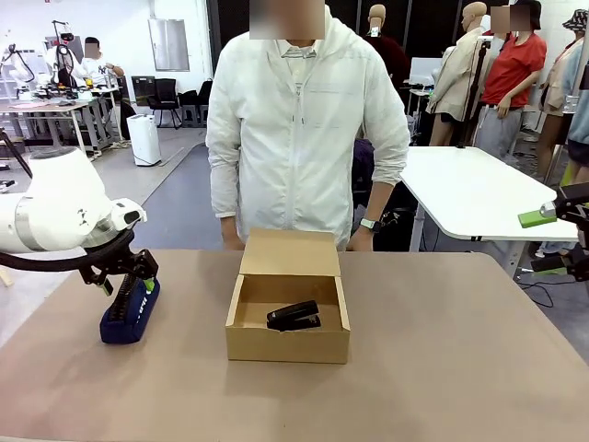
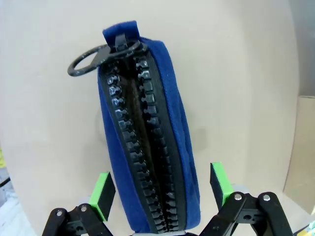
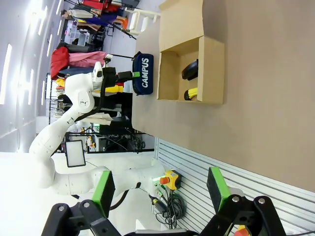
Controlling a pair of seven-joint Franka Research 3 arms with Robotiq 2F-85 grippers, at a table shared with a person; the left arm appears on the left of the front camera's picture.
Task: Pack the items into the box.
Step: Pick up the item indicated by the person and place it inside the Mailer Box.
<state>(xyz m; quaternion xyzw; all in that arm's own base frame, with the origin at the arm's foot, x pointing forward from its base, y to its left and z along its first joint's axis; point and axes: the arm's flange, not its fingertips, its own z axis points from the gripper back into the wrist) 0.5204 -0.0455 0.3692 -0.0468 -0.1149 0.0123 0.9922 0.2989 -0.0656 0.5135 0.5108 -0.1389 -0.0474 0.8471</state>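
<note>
Pouch [image 2: 176, 128], oblong navy fabric with chunky black zipper [image 2: 140, 147], lies near cardboard box [image 1: 287, 346].

I am watching my left arm [image 1: 57, 214] coming in from nine o'clock of the front view. Its wrist is bending over so the left gripper [image 1: 140, 279] is pointing straight down, jaws standing wide apart and green pads [image 2: 103, 194] facing each other. My right gripper [image 1: 550, 241] is hanging at three o'clock, fingers aiming toward nine o'clock, jaws likewise spreading wide and clasping nothing.
</note>
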